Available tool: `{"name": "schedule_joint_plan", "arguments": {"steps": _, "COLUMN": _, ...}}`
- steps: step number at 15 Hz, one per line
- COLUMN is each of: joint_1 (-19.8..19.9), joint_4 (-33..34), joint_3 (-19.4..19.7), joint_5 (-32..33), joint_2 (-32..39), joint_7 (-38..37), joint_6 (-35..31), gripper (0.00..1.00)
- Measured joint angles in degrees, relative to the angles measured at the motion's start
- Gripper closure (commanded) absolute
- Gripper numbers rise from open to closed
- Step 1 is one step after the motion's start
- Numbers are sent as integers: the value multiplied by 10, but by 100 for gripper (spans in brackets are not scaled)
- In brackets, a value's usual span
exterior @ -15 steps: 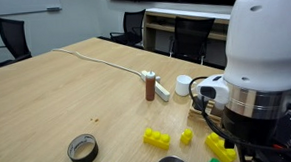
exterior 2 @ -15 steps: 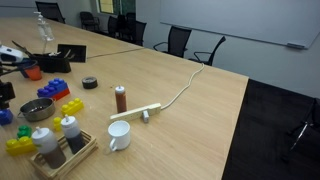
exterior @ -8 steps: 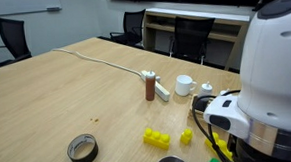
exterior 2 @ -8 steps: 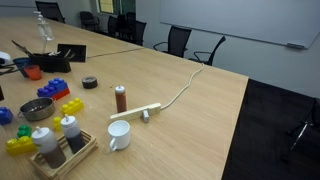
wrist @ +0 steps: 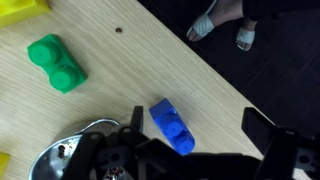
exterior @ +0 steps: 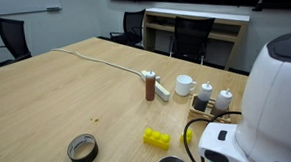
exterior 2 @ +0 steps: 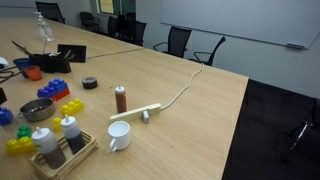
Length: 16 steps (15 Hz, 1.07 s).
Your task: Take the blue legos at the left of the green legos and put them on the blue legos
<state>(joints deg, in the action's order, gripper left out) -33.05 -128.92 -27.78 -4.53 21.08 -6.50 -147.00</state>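
Observation:
In the wrist view a blue lego point(wrist: 172, 127) lies on the wooden table close to its edge. A green lego point(wrist: 57, 62) lies apart from it, toward the upper left. My gripper point(wrist: 196, 138) is open above the blue lego, which sits between the fingers, nearer the left one. In an exterior view a blue lego point(exterior 2: 5, 115) shows at the left edge beside a small green lego point(exterior 2: 22, 131). The gripper itself is out of view in both exterior views; only the white arm body point(exterior: 262, 115) shows.
A metal bowl point(wrist: 68, 158) lies close beside the gripper, and a yellow lego point(wrist: 20, 8) at the top left. The table edge runs diagonally past the blue lego. Yellow legos point(exterior: 157, 138), a tape roll point(exterior: 82, 149), a brown bottle point(exterior 2: 121, 98), a mug point(exterior 2: 119, 135) and a condiment tray point(exterior 2: 60, 148) stand around.
The arm has swung down and sideways; its body now fills a lower corner of an exterior view, uncovering two shakers. It has almost left the other exterior view.

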Motion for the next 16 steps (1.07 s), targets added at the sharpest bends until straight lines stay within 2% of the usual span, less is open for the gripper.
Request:
{"name": "schedule_joint_plan", "arguments": {"steps": 6, "joint_1": -4, "joint_4": 6, "joint_3": -1, "joint_5": 5, "joint_2": 7, "joint_7": 9, "joint_6": 1, "gripper": 0}}
{"name": "schedule_joint_plan", "arguments": {"steps": 10, "joint_1": -17, "joint_4": 35, "joint_3": 2, "joint_5": 39, "joint_2": 32, "joint_7": 15, "joint_6": 2, "gripper": 0}}
{"name": "schedule_joint_plan", "arguments": {"steps": 16, "joint_1": -91, "joint_4": 108, "joint_3": 64, "joint_5": 147, "joint_2": 94, "joint_7": 4, "joint_6": 49, "gripper": 0}}
